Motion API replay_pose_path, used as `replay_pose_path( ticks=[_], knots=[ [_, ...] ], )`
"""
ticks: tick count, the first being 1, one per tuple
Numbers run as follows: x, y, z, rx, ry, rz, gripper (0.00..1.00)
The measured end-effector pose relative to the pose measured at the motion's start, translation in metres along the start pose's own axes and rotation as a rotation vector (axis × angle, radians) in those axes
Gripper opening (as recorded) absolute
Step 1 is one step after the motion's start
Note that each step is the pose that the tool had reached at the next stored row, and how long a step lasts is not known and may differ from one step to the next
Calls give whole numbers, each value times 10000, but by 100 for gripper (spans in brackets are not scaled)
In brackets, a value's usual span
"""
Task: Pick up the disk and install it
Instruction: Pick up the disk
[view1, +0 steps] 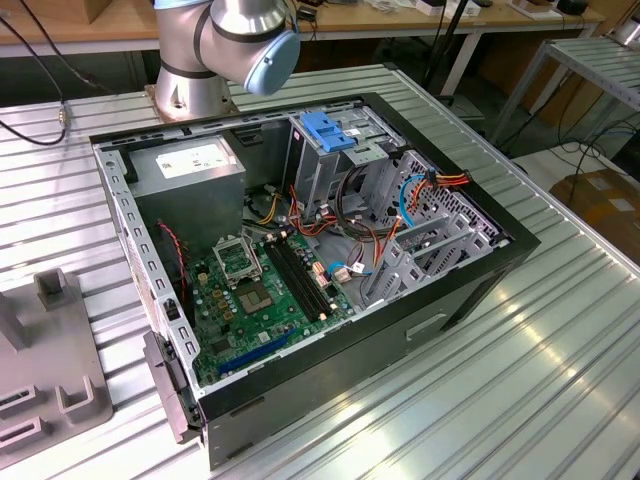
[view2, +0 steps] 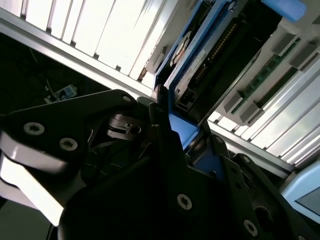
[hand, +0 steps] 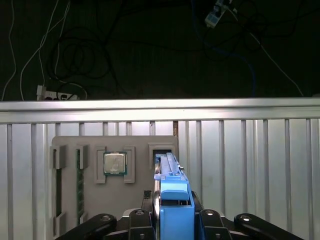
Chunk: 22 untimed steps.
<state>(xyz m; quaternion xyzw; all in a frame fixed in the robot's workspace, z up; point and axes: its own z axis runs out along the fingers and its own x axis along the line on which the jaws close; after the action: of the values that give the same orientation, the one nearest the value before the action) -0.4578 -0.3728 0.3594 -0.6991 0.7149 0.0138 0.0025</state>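
Plainly closed on the disk (hand: 169, 172) — gripper (hand: 173, 214) pinching the blue carrier bracket from both sides, pressed snug against it in the first wrist view. Held edge-on, pointing away from the wrist toward a grey tray (hand: 90, 145) on the ribbed metal table (hand: 250, 165). Far end lined up with a dark slot in that tray; touching it or clear of it, impossible to tell. Near the slot, seated in the same tray, a square processor chip (hand: 114, 163) and a green memory stick (hand: 79, 182). Beyond the table edge, dark floor with loose cables (hand: 75, 60). In the second wrist view, same grip from the flank: blue frame and metal underside sticking out past the black gripper body. In the exterior view, an open computer case (view1: 450, 300) lying on its side — motherboard (view1: 255, 290) exposed, grey power-supply box (view1: 190, 175) in a far corner, upright metal cage (view1: 330, 135) with blue top close by, arm (view1: 230, 40) behind the case.
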Motion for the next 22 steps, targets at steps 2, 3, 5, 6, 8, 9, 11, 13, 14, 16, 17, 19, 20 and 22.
replay_pose_path(
  ticks=[2, 3, 5, 6, 8, 9, 11, 13, 14, 16, 17, 19, 20, 22],
  knots=[
    [-1, 1, -34, 0, 0, 0, 37],
    [-1, 1, -44, 1, 0, 1, 37],
    [-1, 1, -64, 1, 0, 0, 37],
    [-1, 1, -75, 2, 0, 0, 37],
    [-2, 2, -95, 1, 0, 0, 37],
    [-2, 2, -100, 1, -1, 0, 37],
    [-3, 2, -116, 0, 0, 0, 37],
    [-3, 2, -138, 1, 0, 0, 37],
    [-4, 3, -171, 1, 0, 0, 37],
    [-5, 4, -209, 1, 0, 0, 37],
    [-5, 4, -241, 0, 0, 0, 37],
    [-6, 4, -266, 1, 0, 0, 37],
    [-7, 5, -287, 1, 0, 0, 37],
    [-7, 5, -311, 2, -1, 0, 37]
  ],
)
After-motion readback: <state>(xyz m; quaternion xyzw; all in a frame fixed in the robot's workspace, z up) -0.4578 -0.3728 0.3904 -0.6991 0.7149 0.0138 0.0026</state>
